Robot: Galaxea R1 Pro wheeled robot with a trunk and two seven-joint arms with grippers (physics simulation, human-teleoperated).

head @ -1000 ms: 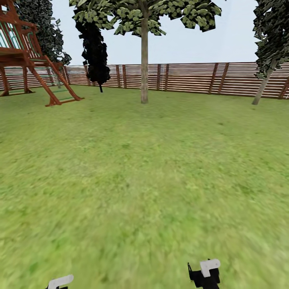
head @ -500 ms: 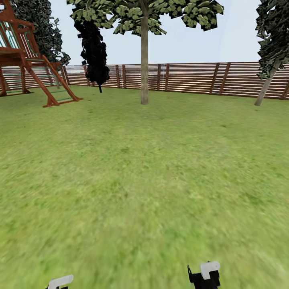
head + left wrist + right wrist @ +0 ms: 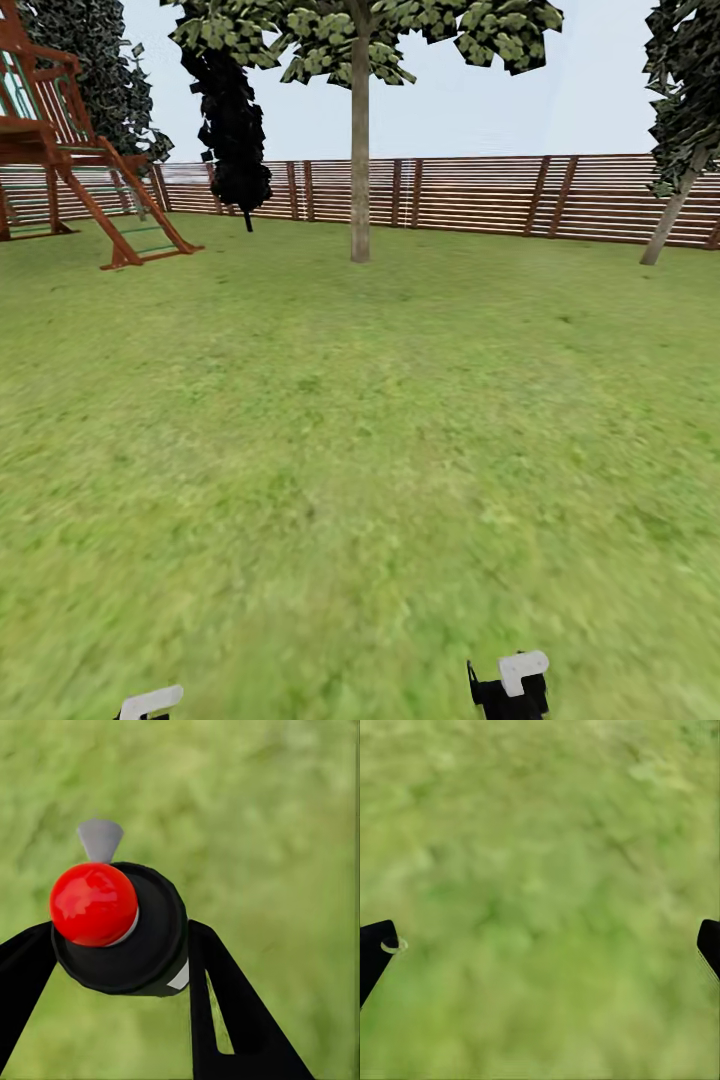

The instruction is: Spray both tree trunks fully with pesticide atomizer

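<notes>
The left gripper [image 3: 120,967] is closed around the pesticide atomizer [image 3: 120,926]: in the left wrist view its black fingers [image 3: 225,1012] press against either side of the black body, with the red knob and a grey nozzle tip above it and lawn behind. The right gripper [image 3: 540,952] hangs wide open with nothing between its fingers, just grass below.

In the head view the nearer tree [image 3: 360,40] stands at about 12 o'clock, its pale tree trunk [image 3: 360,170] rising bare from the lawn [image 3: 360,420] well ahead. A second tree [image 3: 685,90] leans at roughly 2 o'clock, close to the fence [image 3: 480,195].

The main risk, as I judge it, is spraying from too far off or from one side only, which would leave bark uncovered. The atomizer could also slip or twist in the grip during the drive, since the fingers hold a rounded body.

A red playset [image 3: 70,150] sits at 10 o'clock and a near-black conifer [image 3: 232,120] at 11 o'clock, both off the straight line. Nothing stands on the grass between the robot and the nearer trunk.
</notes>
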